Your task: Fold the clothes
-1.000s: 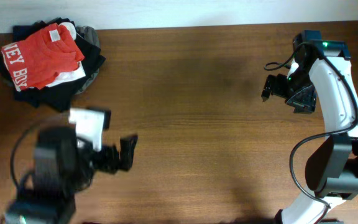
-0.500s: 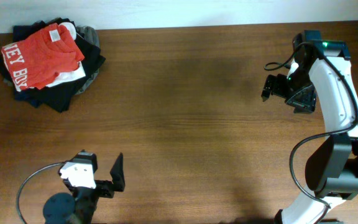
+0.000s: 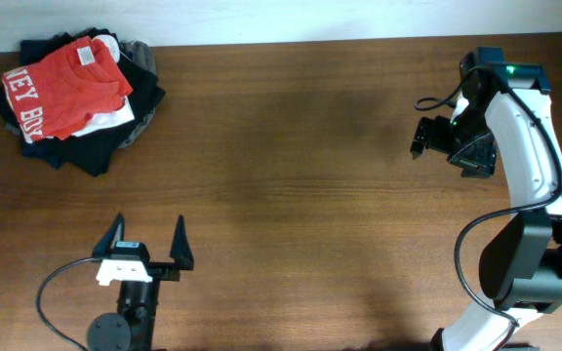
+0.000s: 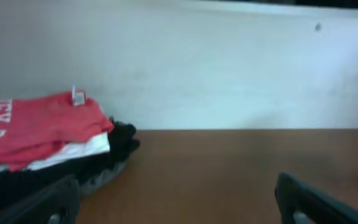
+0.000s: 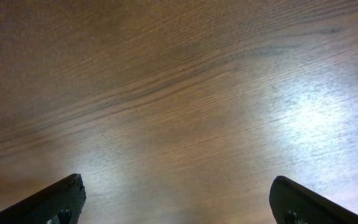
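Gaping wide with nothing between its fingers, the left pincer (image 3: 150, 224) sits at the near left of the brown wooden counter (image 3: 301, 205), aimed toward the pale back wall (image 4: 229, 68). The right pincer (image 3: 420, 127) is spread just as wide and is empty, above bare wood at the far right. The red-orange short-sleeved cotton T-shirt (image 3: 61, 88) with white block lettering tops a pile of black, grey and white garments (image 3: 91, 151) in the far left corner, well apart from both pincers.
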Controlling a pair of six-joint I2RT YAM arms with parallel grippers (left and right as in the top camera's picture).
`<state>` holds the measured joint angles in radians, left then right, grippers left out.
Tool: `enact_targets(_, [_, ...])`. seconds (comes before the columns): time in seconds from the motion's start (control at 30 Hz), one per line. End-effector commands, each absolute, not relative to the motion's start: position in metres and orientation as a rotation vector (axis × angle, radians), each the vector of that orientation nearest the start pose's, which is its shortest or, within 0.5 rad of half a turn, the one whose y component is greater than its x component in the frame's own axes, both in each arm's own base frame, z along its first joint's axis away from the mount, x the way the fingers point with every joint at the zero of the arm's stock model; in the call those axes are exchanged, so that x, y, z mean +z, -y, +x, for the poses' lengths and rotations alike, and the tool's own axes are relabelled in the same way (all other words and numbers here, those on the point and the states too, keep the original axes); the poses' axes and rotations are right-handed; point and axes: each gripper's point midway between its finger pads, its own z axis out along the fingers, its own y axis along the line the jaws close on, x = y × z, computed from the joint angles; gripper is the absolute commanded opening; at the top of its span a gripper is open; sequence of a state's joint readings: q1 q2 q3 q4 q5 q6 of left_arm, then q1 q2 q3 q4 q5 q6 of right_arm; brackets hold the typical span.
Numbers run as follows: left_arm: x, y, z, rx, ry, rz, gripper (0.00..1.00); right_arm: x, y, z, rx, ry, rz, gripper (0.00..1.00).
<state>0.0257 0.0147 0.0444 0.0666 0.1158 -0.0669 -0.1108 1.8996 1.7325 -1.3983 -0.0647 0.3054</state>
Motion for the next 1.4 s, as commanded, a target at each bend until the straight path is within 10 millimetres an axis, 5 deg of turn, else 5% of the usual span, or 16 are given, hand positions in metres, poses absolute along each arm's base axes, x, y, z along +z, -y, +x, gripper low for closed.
enact_targets(0.0, [0.197,0.014,0.245,-0.080,-1.482,0.074,0.99,0.138,0.030,0.359,0.094,-3.068,0.639,0.98])
enact_targets(0.17, [0.157,0.005,0.245,-0.030,-1.645,0.068,0.99,0.138,0.030,0.360,0.094,-3.068,0.639,0.98])
enact_targets(1.17, [0.160,0.004,0.246,-0.027,-1.634,0.066,0.99,0.137,0.028,0.360,0.094,-3.071,0.630,0.98])
enact_targets(1.27, [0.160,0.004,0.246,-0.027,-1.634,0.066,0.99,0.148,0.026,0.359,0.098,-3.042,0.616,0.98])
enact_targets(1.37, [0.160,0.004,0.246,-0.027,-1.634,0.066,0.99,0.184,0.020,0.354,0.111,-2.945,0.565,0.98])
